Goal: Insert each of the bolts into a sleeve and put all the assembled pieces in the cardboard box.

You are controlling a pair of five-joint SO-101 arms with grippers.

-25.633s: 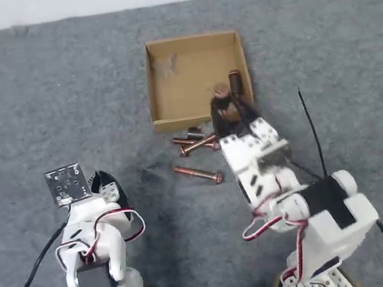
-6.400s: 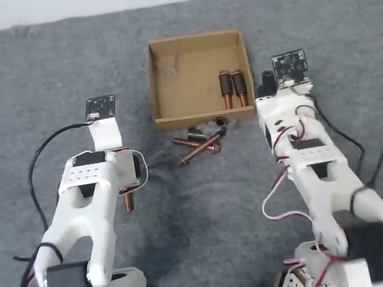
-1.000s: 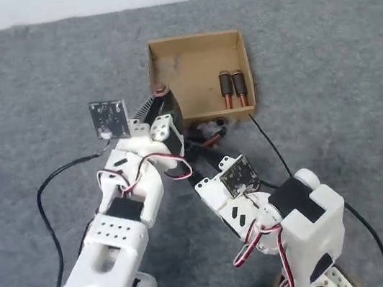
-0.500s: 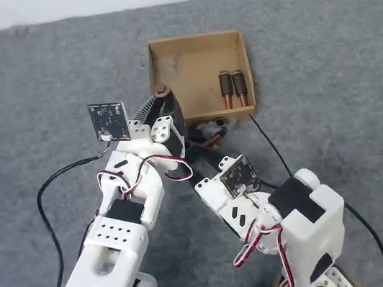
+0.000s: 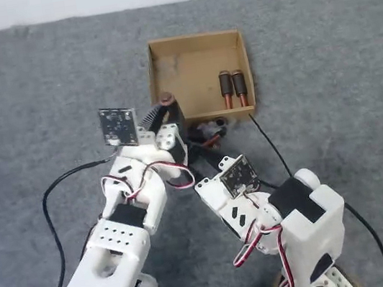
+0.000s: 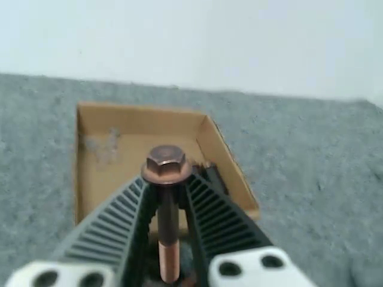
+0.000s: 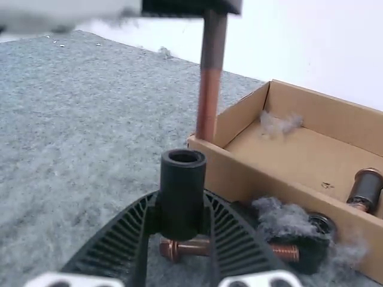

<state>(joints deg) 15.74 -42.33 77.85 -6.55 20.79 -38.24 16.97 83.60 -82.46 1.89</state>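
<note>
The grey, carpet-covered worktop [image 5: 321, 43] carries everything. The left arm [image 5: 127, 219] rises from the near edge and stretches forward toward the far edge, its wrist turned so that the left gripper [image 6: 166, 190] points forward and slightly down, just short of the box's near wall. The right arm [image 5: 291, 222] is folded low near the near edge, with its forearm angled in under the left arm's wrist.

The cardboard box [image 5: 185, 79] sits open near the middle of the far edge. Two assembled pieces [image 5: 226, 88] lie side by side against its right wall.

The left gripper is clamped on a copper bolt [image 6: 168, 233], held upright with the hex head on top and the shank pointing down. The right gripper [image 7: 181, 206] is clamped around a black sleeve [image 7: 182, 185], also upright, with its open mouth facing up. The bolt's lower end hangs close above the sleeve's mouth and slightly toward the box, not inside it.

On the worktop just outside the box's near wall lie a loose bolt [image 7: 281, 252] and a dark sleeve [image 7: 320, 224] among tufts of fluff.
</note>
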